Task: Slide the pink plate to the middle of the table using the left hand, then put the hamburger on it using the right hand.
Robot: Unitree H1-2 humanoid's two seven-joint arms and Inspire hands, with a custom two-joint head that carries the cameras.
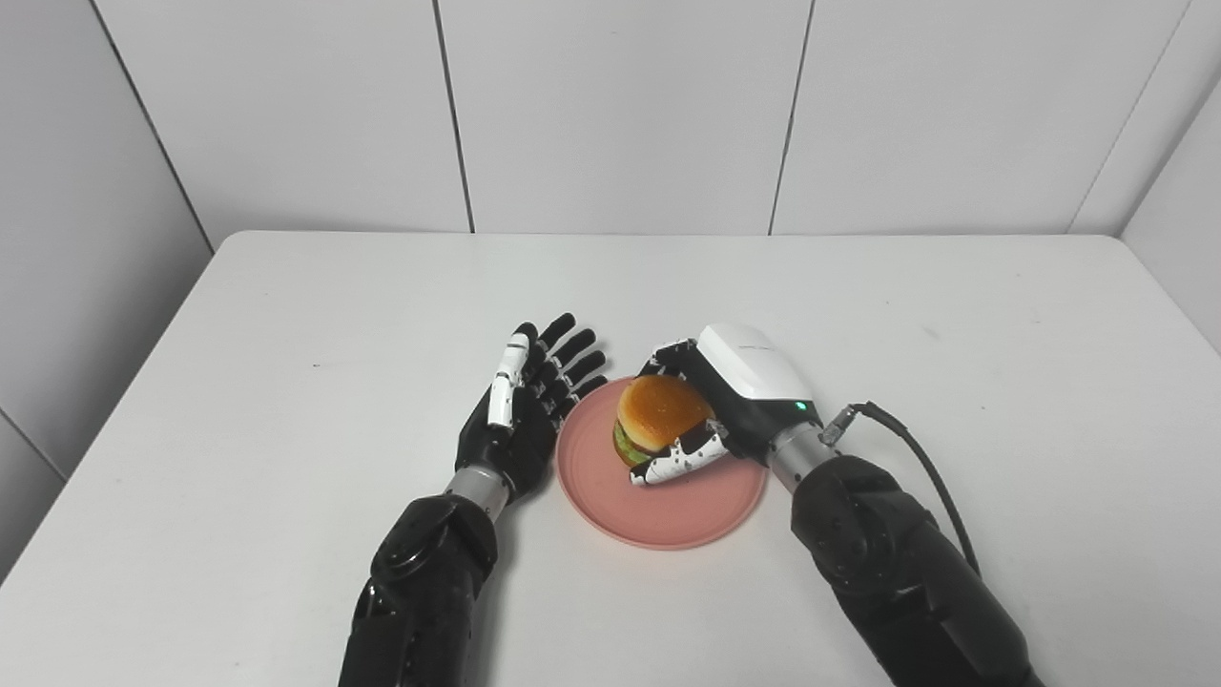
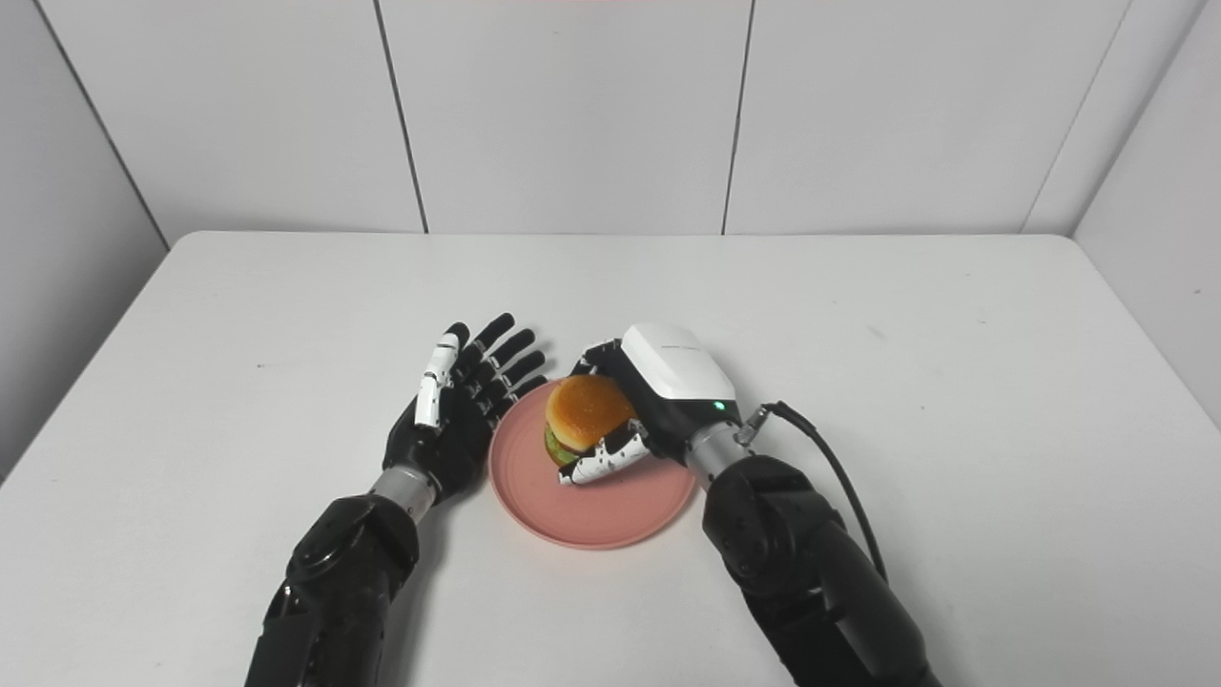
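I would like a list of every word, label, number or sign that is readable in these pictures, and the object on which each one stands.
No text can be read.
White cover on the back of the right hand: a faint grey marking, too small and blurred to read.
Round pink plate, toy hamburger, open left hand, white table: no writing visible.

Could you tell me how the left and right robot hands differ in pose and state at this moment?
The left robot hand is open, fingers spread, beside the round pink plate; the right robot hand is shut on the orange-bunned hamburger over the plate. The left shows its palm, the right its white back. Both sit near the table's middle.
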